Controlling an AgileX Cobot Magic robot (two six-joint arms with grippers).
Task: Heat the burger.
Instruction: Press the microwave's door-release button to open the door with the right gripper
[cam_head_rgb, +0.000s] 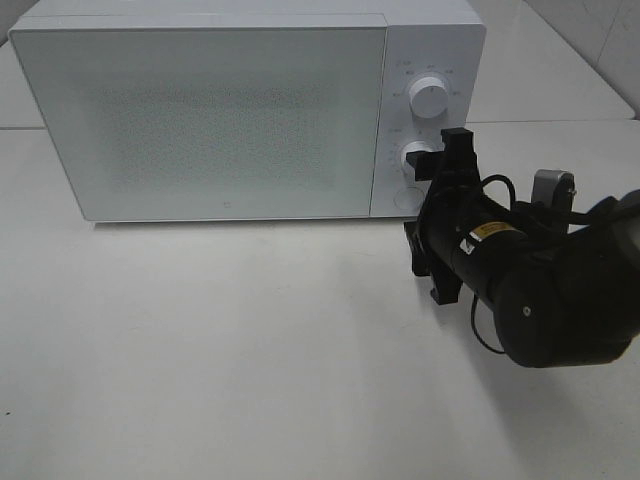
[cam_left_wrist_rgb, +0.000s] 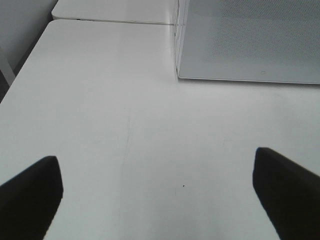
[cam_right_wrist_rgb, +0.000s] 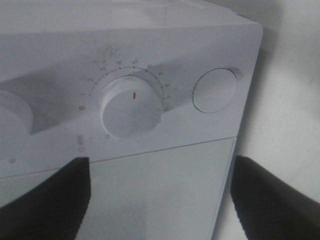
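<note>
Microwave (cam_head_rgb: 230, 110) door shut, burger unseen, likely inside; right gripper (cam_right_wrist_rgb: 160, 165) spread wide, just off the timer dial (cam_right_wrist_rgb: 131, 107) marked past 0; left gripper (cam_left_wrist_rgb: 155, 157) wide, holding nothing; heating apparently set, retrieval left.

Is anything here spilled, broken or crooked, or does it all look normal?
Nothing much stands out. The microwave stands square on the table with its door shut, and no spill shows. The only blemish is a faint grey smudge by the numbers around the lower dial, in front of which the right gripper hangs open.
</note>
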